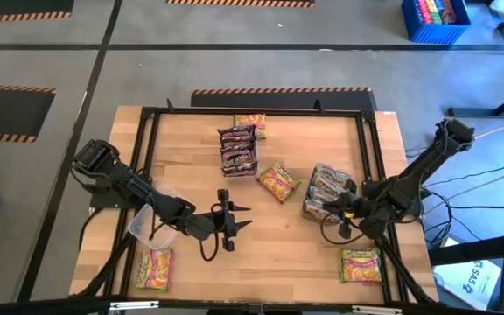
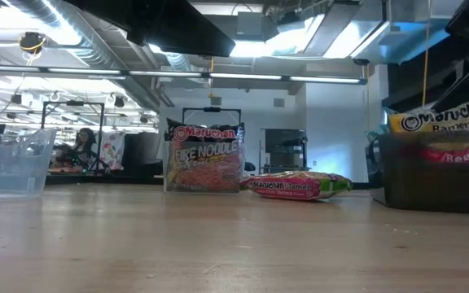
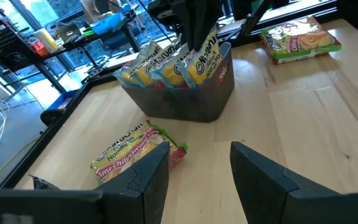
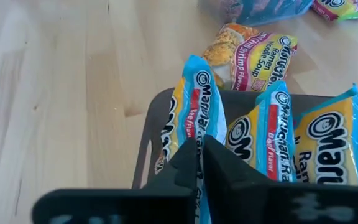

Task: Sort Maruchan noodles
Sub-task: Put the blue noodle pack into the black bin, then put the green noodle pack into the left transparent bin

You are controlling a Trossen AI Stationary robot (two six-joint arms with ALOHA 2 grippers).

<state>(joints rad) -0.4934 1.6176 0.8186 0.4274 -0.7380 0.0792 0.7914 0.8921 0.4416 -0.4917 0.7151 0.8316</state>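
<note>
My right gripper (image 1: 344, 213) (image 4: 199, 149) is shut on a light-blue and yellow Maruchan packet (image 4: 196, 99). The packet stands among other light-blue packets (image 4: 328, 143) in a bin (image 1: 326, 194) at the table's right. My left gripper (image 1: 239, 219) (image 3: 197, 165) is open and empty near the table's middle, pointing toward that bin (image 3: 185, 99). A yellow-pink packet (image 1: 278, 182) (image 3: 135, 154) lies flat between the two grippers. Dark maroon packets (image 1: 239, 149) (image 2: 206, 159) stand in another bin farther back. My right gripper pinches the light-blue packet between its two fingers, on its flat faces a little below the top edge (image 4: 197, 134). The fingers come from above, pointing down. The packet stands upright in the bin beside the other packets. The fingers hide its lower part.
A clear bin (image 1: 154, 224) (image 2: 10, 163) sits under my left arm. Loose packets lie at the near left (image 1: 153, 267), the near right (image 1: 361, 265) (image 3: 300, 37) and the far middle (image 1: 250, 122). A black frame (image 1: 147, 118) rims the table.
</note>
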